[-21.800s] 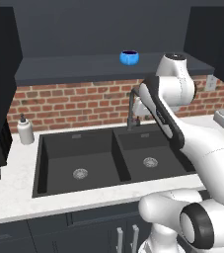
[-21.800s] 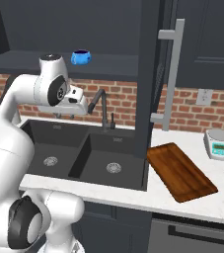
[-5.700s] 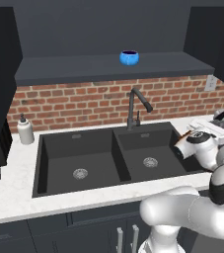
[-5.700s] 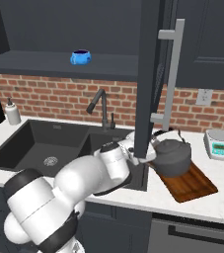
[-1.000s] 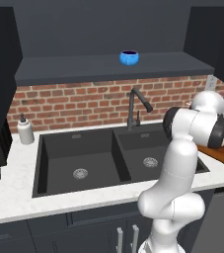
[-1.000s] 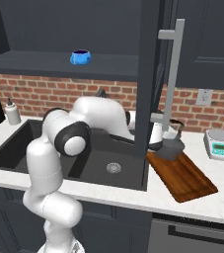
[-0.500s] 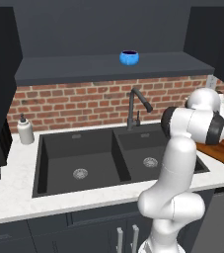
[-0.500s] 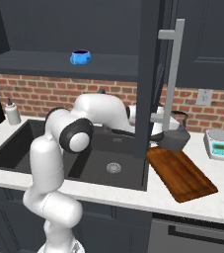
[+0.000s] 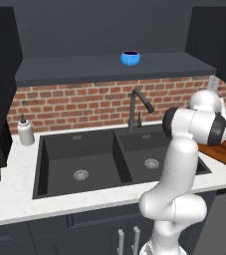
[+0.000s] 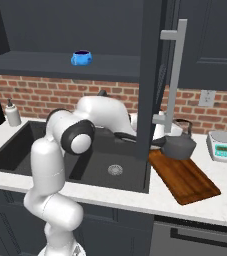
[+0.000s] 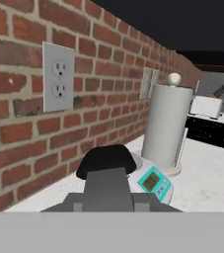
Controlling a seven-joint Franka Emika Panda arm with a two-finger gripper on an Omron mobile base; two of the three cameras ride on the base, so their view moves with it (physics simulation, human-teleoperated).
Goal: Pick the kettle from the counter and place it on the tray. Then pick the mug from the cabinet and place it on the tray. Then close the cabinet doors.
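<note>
The kettle is now at the far end of the wooden tray; a second ago it hung just short of that end, so the carry is at or near its end. Whether it bears on the wood yet cannot be told for sure, since the open cabinet door cuts across the arm in the right base view.

The hand itself is hidden behind that door there. In the hand view the kettle's dark spout and grey body sit right at the bottom, very close to the camera, so the hand is at the kettle; its fingers are still clamped on the handle.

Just beyond the tray on the table sits the white and teal kitchen scale, with a paper towel roll behind it near the brick wall.

The blue mug sits untouched on the cabinet shelf, above the sink. The door stands wide open, its slim grey handle facing the camera. By this reading the first step is nearly done: any lowering still left, letting go and lifting clear come next, then the reach up for the mug.
</note>
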